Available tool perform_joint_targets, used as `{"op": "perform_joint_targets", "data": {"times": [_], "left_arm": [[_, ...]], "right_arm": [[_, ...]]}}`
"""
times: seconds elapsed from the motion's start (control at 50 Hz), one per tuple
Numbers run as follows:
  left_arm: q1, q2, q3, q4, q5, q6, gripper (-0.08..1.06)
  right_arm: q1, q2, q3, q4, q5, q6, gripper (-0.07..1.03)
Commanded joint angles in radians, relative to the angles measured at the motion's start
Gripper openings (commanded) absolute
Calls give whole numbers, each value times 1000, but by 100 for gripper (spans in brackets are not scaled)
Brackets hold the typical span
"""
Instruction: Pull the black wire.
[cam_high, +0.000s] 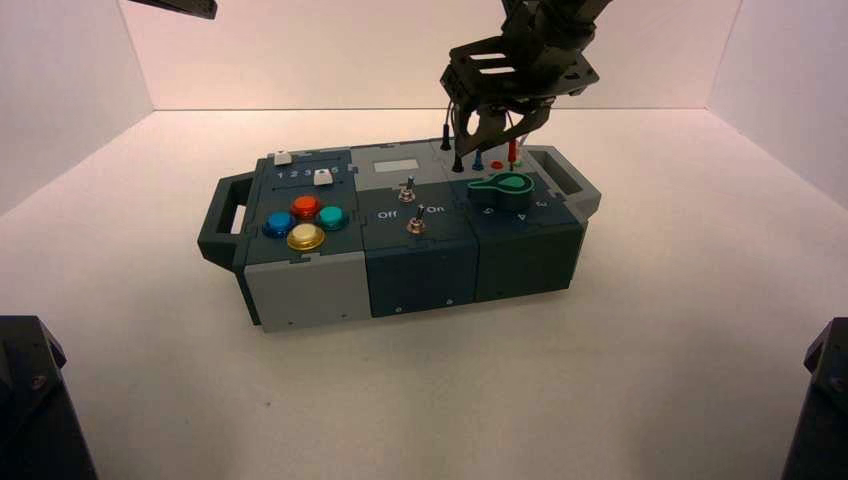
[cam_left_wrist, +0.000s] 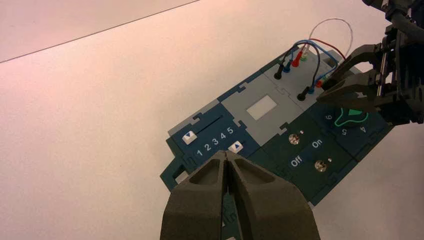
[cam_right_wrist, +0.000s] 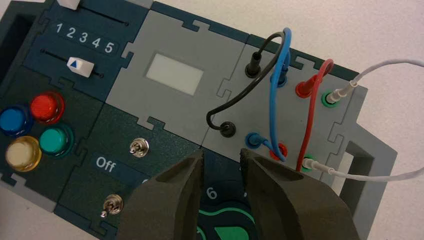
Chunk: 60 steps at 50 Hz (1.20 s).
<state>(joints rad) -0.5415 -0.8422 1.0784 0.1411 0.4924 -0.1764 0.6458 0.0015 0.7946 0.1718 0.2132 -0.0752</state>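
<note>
The black wire (cam_right_wrist: 235, 102) arches low over the grey panel at the box's back right. Both of its black plugs (cam_right_wrist: 252, 62) stand in their sockets. In the high view these plugs (cam_high: 457, 160) show just under my right gripper (cam_high: 475, 140). That gripper (cam_right_wrist: 221, 154) hovers open over the edge of the knob panel, a little short of the nearer black plug (cam_right_wrist: 227, 129), and nothing is between its fingers. My left gripper (cam_left_wrist: 226, 155) is shut and empty, held high off the box's slider end.
Blue (cam_right_wrist: 274, 90), red (cam_right_wrist: 312, 117) and white (cam_right_wrist: 380, 67) wires share the grey panel beside the black one. The green knob (cam_high: 505, 188) lies below the right gripper. Two toggle switches (cam_high: 408, 188), sliders (cam_high: 321, 177) and coloured buttons (cam_high: 305, 222) sit further left. The box has a handle (cam_high: 565, 170) at each end.
</note>
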Motion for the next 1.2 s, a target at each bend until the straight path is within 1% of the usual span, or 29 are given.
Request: {"op": "perform_joint_targets", "data": {"times": [0.02, 0.24, 0.8, 1.04, 1.16, 1.2], "left_arm": [[-5, -2, -37, 2, -8, 2, -3], [-5, 0, -38, 2, -8, 3, -3], [-5, -12, -37, 2, -9, 3, -3], [-3, -23, -37, 2, -8, 3, -3], [-3, -23, -35, 2, -8, 3, -3], [-3, -23, -37, 2, -9, 3, -3]], "right_arm": [[2, -11, -18, 8, -6, 2, 40], [6, -6, -31, 18, -8, 6, 40], [6, 66, -95, 20, 6, 6, 40], [6, 84, -107, 20, 15, 6, 40], [6, 91, -112, 20, 18, 8, 38], [6, 89, -112, 20, 20, 6, 34]]}}
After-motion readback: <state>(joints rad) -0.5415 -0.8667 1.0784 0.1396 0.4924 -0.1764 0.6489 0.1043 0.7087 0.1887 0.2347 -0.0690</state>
